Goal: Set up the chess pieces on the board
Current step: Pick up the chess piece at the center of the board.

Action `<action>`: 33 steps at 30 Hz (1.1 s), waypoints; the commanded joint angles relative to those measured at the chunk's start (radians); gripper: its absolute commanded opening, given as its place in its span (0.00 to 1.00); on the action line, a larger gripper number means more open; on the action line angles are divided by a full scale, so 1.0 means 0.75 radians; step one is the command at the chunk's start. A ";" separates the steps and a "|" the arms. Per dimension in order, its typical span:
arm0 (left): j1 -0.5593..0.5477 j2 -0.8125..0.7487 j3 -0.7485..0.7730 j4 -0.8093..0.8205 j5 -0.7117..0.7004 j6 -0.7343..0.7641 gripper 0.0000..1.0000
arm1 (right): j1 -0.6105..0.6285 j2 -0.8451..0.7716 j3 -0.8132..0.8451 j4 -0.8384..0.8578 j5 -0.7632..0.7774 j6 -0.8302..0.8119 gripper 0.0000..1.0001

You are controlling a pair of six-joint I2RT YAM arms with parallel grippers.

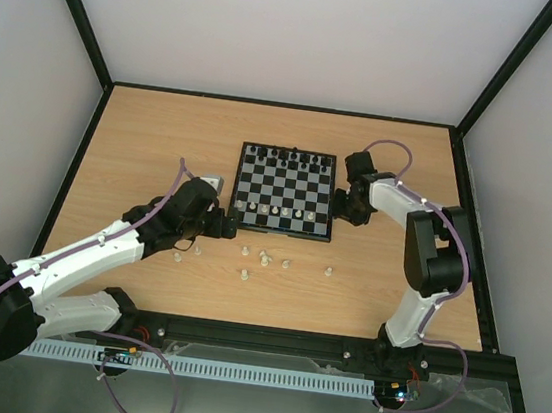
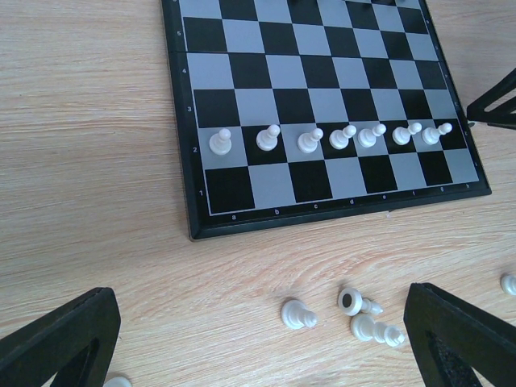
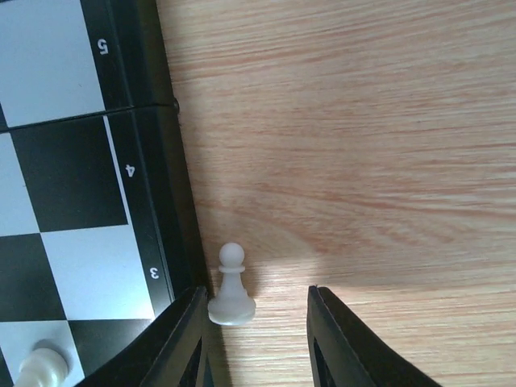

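Note:
The board (image 1: 280,232) lies at the table's middle, with a row of white pawns (image 1: 274,209) along its near side. In the left wrist view several white pawns (image 2: 310,140) stand on rank 2 of the board (image 2: 179,121). My left gripper (image 1: 225,224) is open and empty at the board's near left corner, above loose white pieces (image 2: 298,314) lying on the wood. My right gripper (image 3: 256,339) is open at the board's right rim (image 3: 161,161). A white pawn (image 3: 232,289) lies on its side on the wood between its fingers, close to the left finger (image 3: 181,343).
Black pieces (image 1: 292,156) line the board's far rows. Loose white pieces (image 1: 265,259) are scattered on the wood in front of the board, one further right (image 1: 329,270) and two by the left arm (image 1: 179,254). Black frame walls bound the table.

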 commanded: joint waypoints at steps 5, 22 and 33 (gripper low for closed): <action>0.011 0.012 0.034 -0.009 -0.005 0.006 1.00 | -0.007 0.058 0.030 -0.006 -0.033 -0.011 0.32; 0.012 0.036 0.034 0.000 -0.004 0.005 1.00 | -0.005 0.035 -0.025 -0.006 -0.022 -0.027 0.25; 0.014 0.044 0.034 0.007 -0.002 0.004 0.99 | -0.007 0.049 -0.035 -0.008 -0.023 -0.035 0.17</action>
